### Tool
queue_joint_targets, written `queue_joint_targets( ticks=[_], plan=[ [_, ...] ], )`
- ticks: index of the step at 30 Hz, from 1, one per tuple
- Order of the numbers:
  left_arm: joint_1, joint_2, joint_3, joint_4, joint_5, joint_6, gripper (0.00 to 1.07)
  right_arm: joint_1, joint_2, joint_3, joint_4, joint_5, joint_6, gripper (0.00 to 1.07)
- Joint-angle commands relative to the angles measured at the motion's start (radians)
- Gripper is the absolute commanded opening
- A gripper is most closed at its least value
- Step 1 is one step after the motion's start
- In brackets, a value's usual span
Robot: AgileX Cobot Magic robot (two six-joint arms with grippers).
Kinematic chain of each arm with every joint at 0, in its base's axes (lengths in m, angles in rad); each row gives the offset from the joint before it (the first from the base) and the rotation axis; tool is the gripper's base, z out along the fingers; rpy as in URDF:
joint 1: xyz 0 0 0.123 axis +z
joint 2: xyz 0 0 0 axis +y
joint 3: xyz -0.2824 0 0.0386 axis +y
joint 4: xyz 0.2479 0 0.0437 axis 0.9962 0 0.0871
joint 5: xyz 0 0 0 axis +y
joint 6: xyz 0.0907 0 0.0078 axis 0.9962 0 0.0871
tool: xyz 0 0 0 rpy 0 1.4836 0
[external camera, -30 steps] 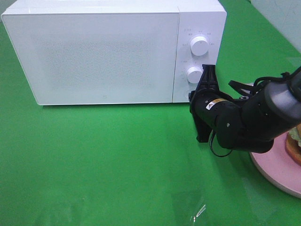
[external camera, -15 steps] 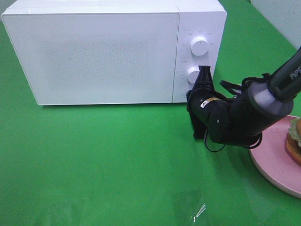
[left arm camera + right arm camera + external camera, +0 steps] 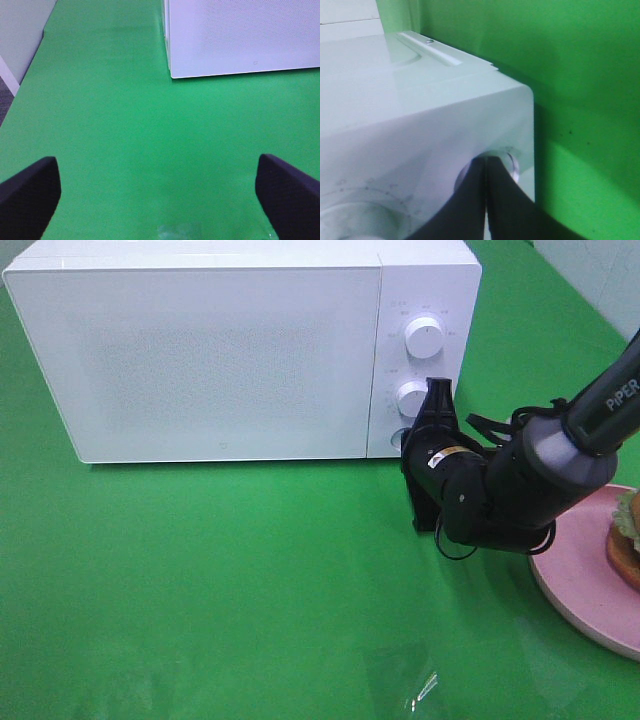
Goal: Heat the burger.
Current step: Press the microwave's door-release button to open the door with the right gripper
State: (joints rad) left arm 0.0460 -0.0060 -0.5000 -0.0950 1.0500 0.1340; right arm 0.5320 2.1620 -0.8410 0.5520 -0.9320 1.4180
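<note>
The burger [image 3: 627, 538] sits at the right edge of the exterior view on a pink plate [image 3: 577, 590], only partly in frame. The white microwave [image 3: 200, 350] stands at the back with its door closed. My right gripper [image 3: 438, 392] is shut, and its tips point at the control panel just beside the lower knob [image 3: 412, 397]. In the right wrist view the shut right gripper [image 3: 486, 162] rests against a round button [image 3: 511, 166] near the microwave's corner. My left gripper [image 3: 157, 172] is open over bare green cloth, with nothing between its fingers [image 3: 31, 194].
An upper knob [image 3: 424, 337] sits above the lower one on the panel. Green cloth [image 3: 220, 580] covers the table in front of the microwave. The microwave's front corner [image 3: 172, 75] shows ahead of the left gripper. A grey wall edge [image 3: 20, 40] borders the cloth.
The right forearm rose with its gripper still at the microwave panel, uncovering the burger on the plate. Over the last half second it only shifted slightly. The left gripper stays open.
</note>
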Motion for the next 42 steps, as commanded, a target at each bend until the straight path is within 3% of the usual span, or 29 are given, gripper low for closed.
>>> queue_joint_targets(
  ticks=[1, 10, 29, 42],
  plan=[
    [-0.001, -0.017, 0.004, -0.003, -0.013, -0.003, 0.98, -0.008, -0.004, -0.011, -0.005, -0.092, 0.002, 0.00],
    [-0.001, -0.017, 0.004, -0.003, -0.013, -0.003, 0.98, -0.008, -0.004, -0.018, 0.013, -0.153, -0.020, 0.00],
    [-0.001, -0.017, 0.004, -0.003, -0.013, -0.003, 0.98, -0.079, -0.004, -0.186, -0.043, -0.244, -0.129, 0.00],
    [-0.001, -0.017, 0.004, -0.003, -0.013, -0.003, 0.98, -0.079, -0.007, -0.189, -0.043, -0.234, -0.126, 0.00]
  ],
)
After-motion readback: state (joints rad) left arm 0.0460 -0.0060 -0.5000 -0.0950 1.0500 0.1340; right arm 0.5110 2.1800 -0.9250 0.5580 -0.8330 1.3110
